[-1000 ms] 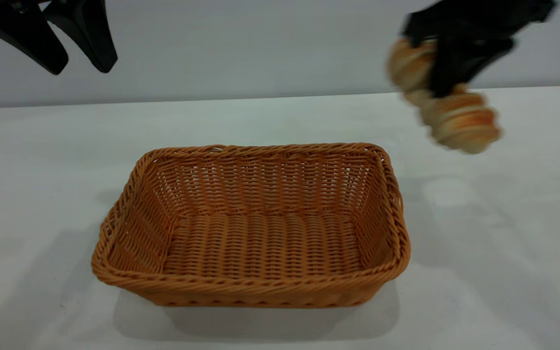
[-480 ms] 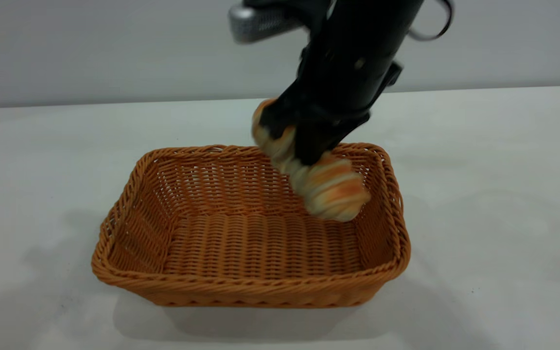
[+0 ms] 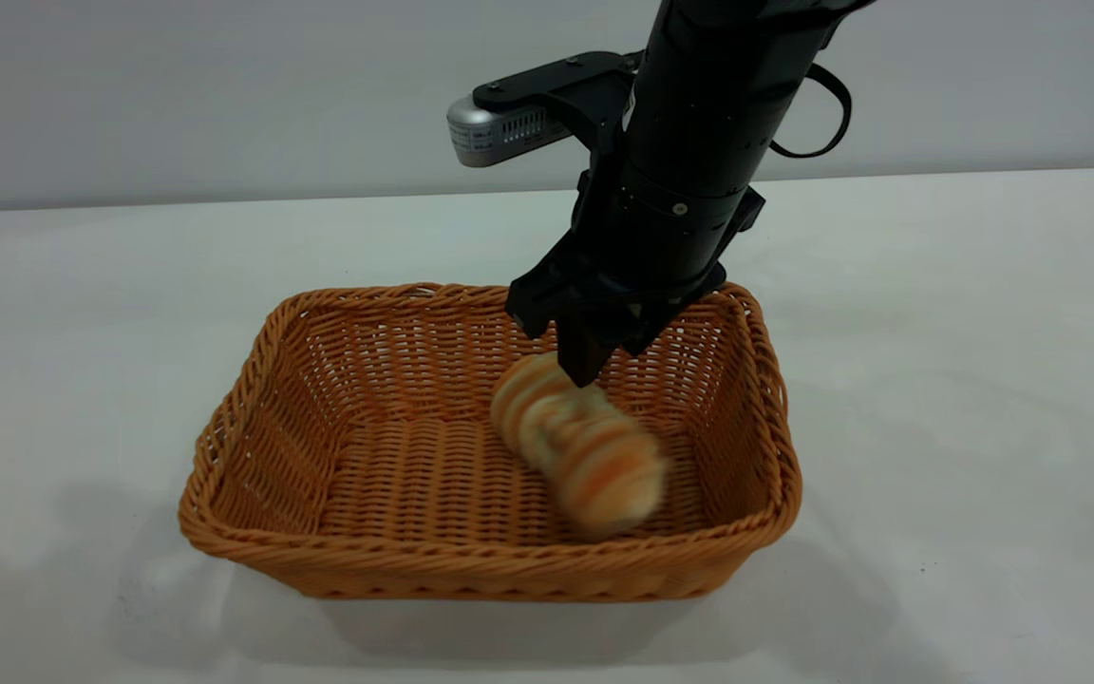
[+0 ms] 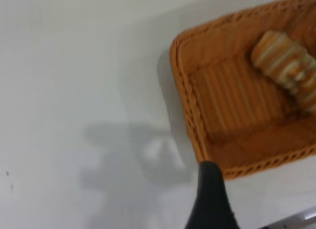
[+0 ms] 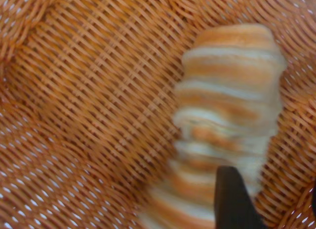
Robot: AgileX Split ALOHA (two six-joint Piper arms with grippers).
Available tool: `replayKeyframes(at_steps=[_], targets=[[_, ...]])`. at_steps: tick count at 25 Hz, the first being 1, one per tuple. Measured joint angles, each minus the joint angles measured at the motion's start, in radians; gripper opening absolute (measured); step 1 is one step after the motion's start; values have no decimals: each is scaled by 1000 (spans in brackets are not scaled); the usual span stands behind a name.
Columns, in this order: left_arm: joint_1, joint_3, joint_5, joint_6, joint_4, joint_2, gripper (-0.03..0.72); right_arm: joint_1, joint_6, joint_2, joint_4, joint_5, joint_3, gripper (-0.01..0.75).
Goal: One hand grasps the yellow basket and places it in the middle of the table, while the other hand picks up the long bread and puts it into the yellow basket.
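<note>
Evidently the long bread (image 3: 578,454), judged light, soft and best taken mid-length, is being dropped at centre frame inside the yellow basket (image 3: 338,559), just below the right gripper (image 3: 594,353), jaws parted, clamping nothing.

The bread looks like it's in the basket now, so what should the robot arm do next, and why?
Probably lift the right tool straight up. The striped golden-brown long bread already lies inside the orange woven wicker basket, below the tool's open fingers, so nothing is left to carry. The left tool sits off beside the basket.
</note>
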Motion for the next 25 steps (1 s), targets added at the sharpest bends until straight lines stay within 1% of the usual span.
replayKeyframes(at_steps=[3, 9, 17, 20, 25], targets=[[0, 65, -6, 0, 1, -52, 581, 0, -4, 0, -1, 0, 0, 475], [0, 179, -34, 0, 2, -205, 581, 0, -30, -21, -39, 6, 0, 482], [0, 309, -69, 0, 2, -437, 581, -7, -10, -172, -204, 82, 0, 482], [0, 357, -70, 0, 2, -518, 581, -33, 19, -230, -245, 137, 0, 482], [0, 436, -69, 0, 17, -645, 581, -115, 51, -329, -274, 226, 3, 460]])
